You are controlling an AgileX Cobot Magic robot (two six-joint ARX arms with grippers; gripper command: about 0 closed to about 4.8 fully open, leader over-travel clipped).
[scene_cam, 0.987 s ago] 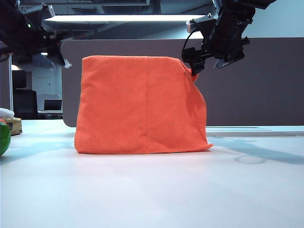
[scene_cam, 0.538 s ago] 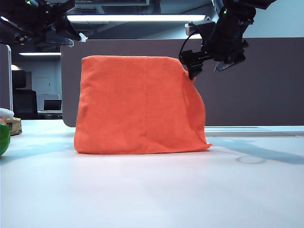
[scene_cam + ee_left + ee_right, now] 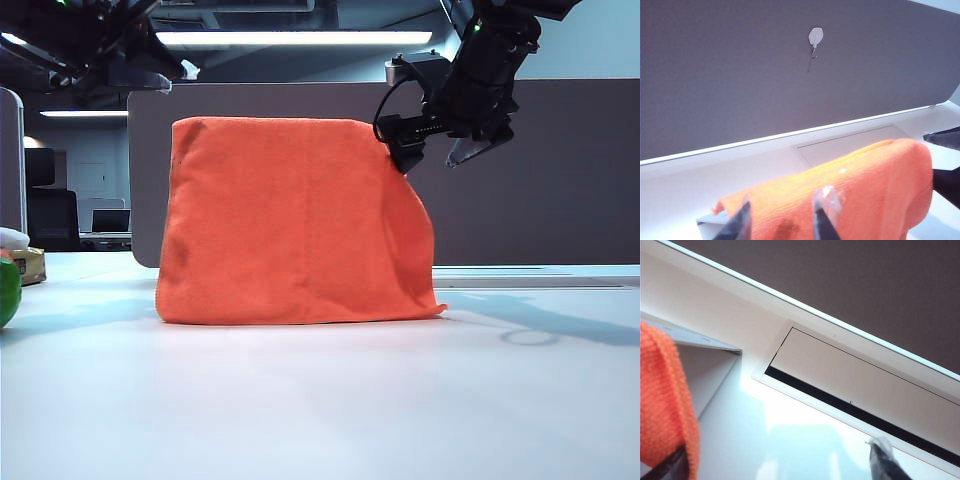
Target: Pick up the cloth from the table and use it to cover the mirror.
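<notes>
At the far left of the exterior view, a round green object (image 3: 8, 290) sat cut off by the frame edge on the smooth white tabletop (image 3: 320, 400). Above it, at the upper left, the black left claw (image 3: 150, 70) hung clear of the bright orange microfibre cloth (image 3: 295, 220), just beyond the cloth's top left corner and not touching it. In the left wrist view the left claw (image 3: 782, 220) had its two fingers (image 3: 822, 215) spread apart with nothing between them, the orange cloth (image 3: 865, 185) lying just past the fingertips, draped over the top edge of the mirror.

The cloth hung as a wide upright sheet in the middle of the tabletop, its lower hem resting on the surface, and it hid the mirror completely from the front (only a thin pale edge (image 3: 695, 340) showed beside the fabric in the right wrist view). Behind it stood the wide grey partition panel (image 3: 540, 170).

To the right, the black right claw (image 3: 445, 145) hovered at the cloth's upper right corner, one finger right beside the fabric. In the right wrist view the right claw (image 3: 780, 460) stood wide open, the cloth's edge (image 3: 665, 405) next to one finger and the other fingertip (image 3: 882, 450) well apart, gripping nothing.
</notes>
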